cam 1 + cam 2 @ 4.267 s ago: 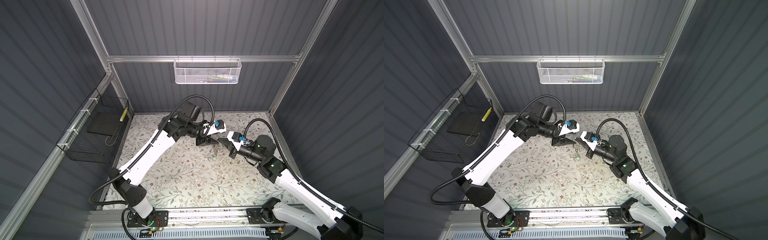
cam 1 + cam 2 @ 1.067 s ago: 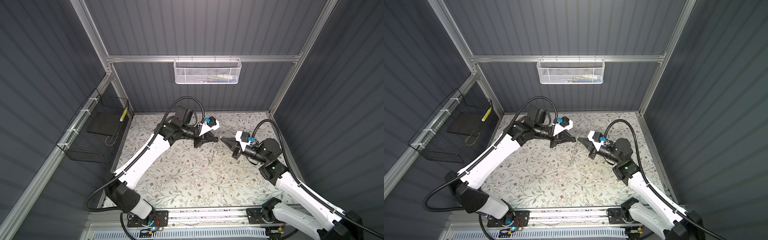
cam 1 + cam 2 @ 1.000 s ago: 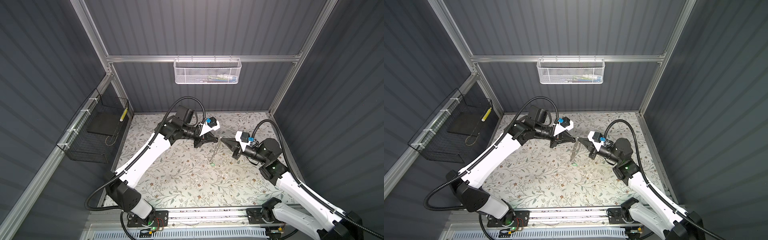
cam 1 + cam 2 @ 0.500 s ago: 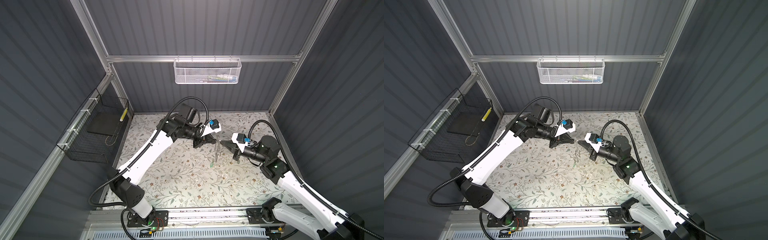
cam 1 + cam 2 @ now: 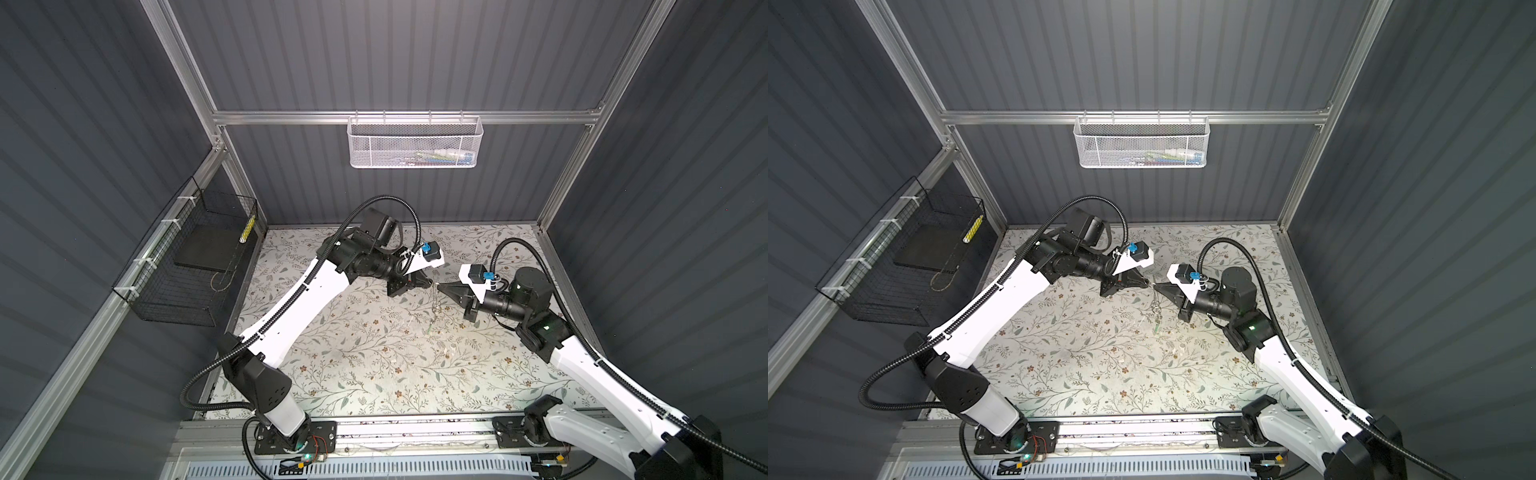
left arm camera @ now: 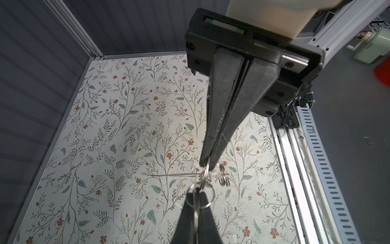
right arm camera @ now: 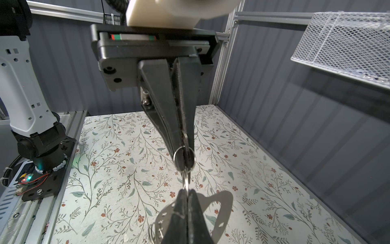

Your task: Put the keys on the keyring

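Both grippers meet tip to tip in mid-air above the floral table, seen in both top views. My left gripper point(image 6: 195, 193) is shut on a small metal ring point(image 6: 211, 197). A sliver of the green tag point(image 6: 208, 186) shows just beyond it. My right gripper point(image 7: 186, 193) is shut on the keyring point(image 7: 223, 202), a thin metal ring. From above, the left gripper point(image 5: 432, 284) and right gripper point(image 5: 441, 286) almost touch, and small metal rings point(image 5: 435, 307) and the green tag point(image 5: 429, 331) hang below them.
A white mesh basket point(image 5: 415, 143) hangs on the back wall. A black wire basket point(image 5: 195, 257) is fixed to the left wall. The arm bases stand on a metal rail point(image 5: 374, 428) along the front edge of the table point(image 5: 353, 365).
The right gripper is still close to the left gripper's tip. The hanging keyring has swung slightly. The left gripper has closed, and the right gripper stayed shut.
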`<action>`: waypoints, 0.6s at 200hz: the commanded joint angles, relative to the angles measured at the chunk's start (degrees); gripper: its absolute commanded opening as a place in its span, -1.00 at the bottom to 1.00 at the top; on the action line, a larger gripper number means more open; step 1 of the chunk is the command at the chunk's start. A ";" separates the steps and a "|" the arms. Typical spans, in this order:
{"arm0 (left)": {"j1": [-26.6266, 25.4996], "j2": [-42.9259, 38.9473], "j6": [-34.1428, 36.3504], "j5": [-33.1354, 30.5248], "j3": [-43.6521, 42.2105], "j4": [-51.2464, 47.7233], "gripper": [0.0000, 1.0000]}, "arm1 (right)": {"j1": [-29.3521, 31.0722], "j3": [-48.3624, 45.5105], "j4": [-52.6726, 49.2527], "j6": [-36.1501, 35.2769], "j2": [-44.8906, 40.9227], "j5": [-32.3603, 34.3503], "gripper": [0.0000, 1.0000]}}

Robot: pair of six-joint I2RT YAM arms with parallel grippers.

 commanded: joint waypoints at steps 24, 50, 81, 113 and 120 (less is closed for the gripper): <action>0.00 -0.35 2.51 -4.48 1.83 -2.31 -1.00 | -0.92 0.59 -2.05 -0.09 -0.71 1.05 -1.00; 0.02 -0.31 3.29 -6.44 1.42 -3.81 -1.00 | -1.75 -0.34 -0.49 0.29 -1.96 1.44 -1.00; 0.00 -0.46 3.39 -7.00 0.75 -3.60 -1.00 | -2.23 -0.57 -0.15 0.50 -2.63 1.30 -1.00; -0.04 0.21 3.44 -6.47 1.53 -3.45 -1.00 | -2.29 -0.36 -0.45 0.99 -1.63 -0.76 -1.00; 0.00 0.35 3.44 -6.47 1.85 -3.26 -1.00 | -2.31 -0.26 -0.67 1.20 -1.28 -1.05 -1.00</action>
